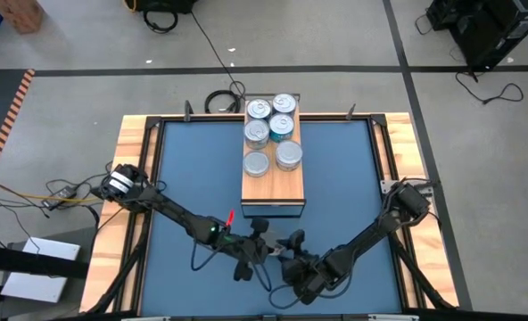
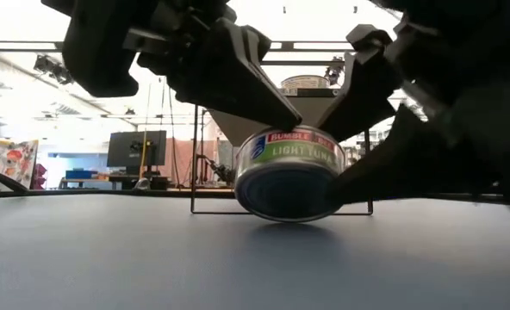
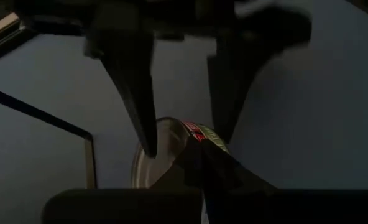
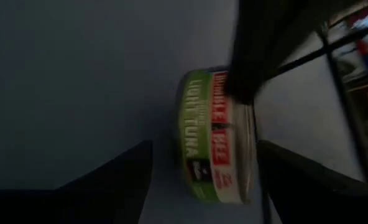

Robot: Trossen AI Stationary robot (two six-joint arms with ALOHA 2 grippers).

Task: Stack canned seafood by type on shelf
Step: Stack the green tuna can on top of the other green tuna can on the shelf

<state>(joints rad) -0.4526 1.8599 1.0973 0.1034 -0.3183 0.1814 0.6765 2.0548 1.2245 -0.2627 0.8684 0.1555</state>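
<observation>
One tin of the canned seafood [image 2: 288, 176], with a red and green tuna label, stands tilted on the blue mat near the table's near edge. My left gripper [image 2: 291, 120] is shut, with its tip on the tin. My right gripper [image 4: 206, 144] is open. One of its fingers [image 4: 119, 171] stands on the tin's underside side and the other [image 4: 302, 177] on its lid side, both a little apart from it. Several more tins [image 1: 271, 134] stand on their bases at the far end of the shelf [image 1: 273, 187]. My left gripper touches the tin's upper rim [image 4: 234, 93] with the tips of its shut fingers. They come slanting down from the table's left. The tin sits tilted under them, its lower edge [image 2: 289, 217] on the mat and its underside turned partly toward the near edge.
The shelf's nearest quarter is bare wood. Blue mat [image 1: 193, 178] lies open to the left and right of the shelf. A black frame rail [image 1: 157, 169] and wooden borders run along the mat's sides.
</observation>
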